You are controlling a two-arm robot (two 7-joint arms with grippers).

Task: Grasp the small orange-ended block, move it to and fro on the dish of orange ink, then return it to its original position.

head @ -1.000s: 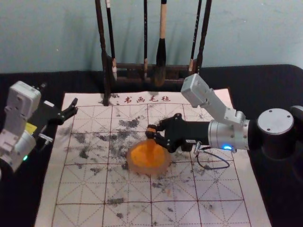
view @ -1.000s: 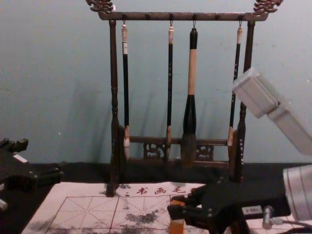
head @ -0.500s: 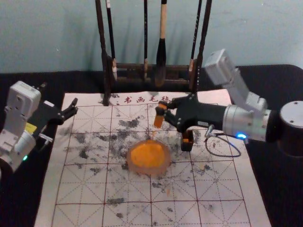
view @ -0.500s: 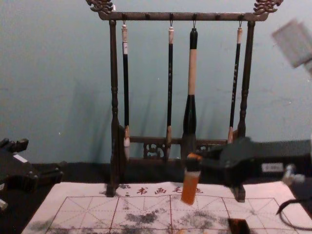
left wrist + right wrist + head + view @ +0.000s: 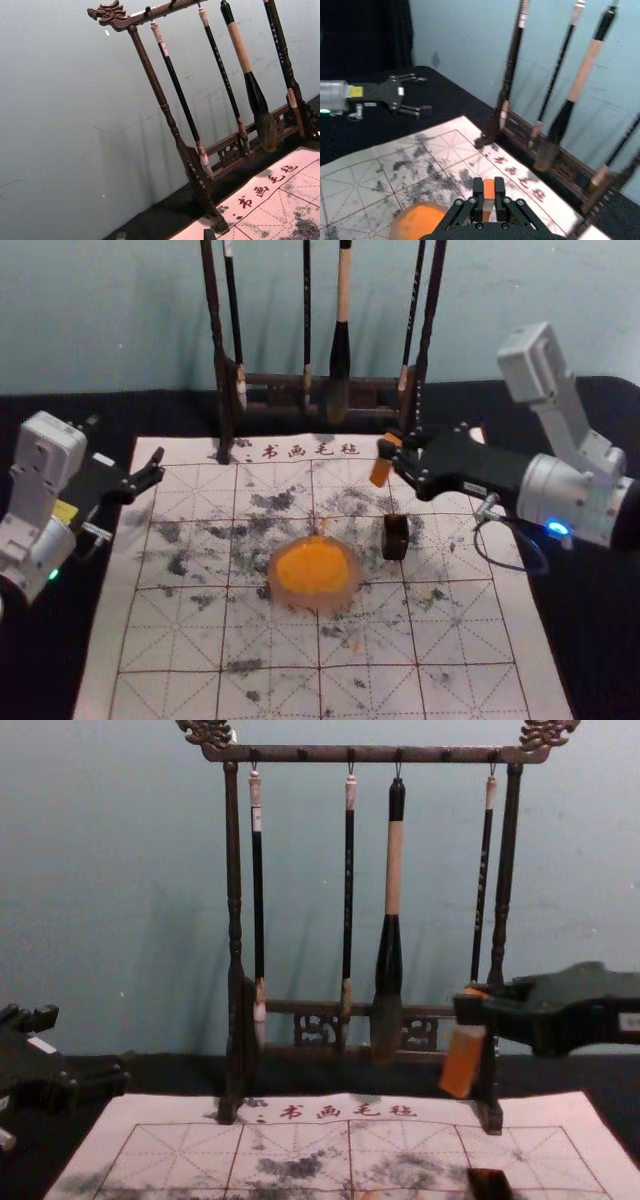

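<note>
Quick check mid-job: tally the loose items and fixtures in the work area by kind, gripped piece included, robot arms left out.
Hanging brushes: 4
Brush rack: 1
Orange-ended block, held in the right gripper: 1
Dish of orange ink: 1
Small dark box: 1
Gridded mat: 1
Total: 9

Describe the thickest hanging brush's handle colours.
The handle is black with a tan middle, clearest in the chest view.
</note>
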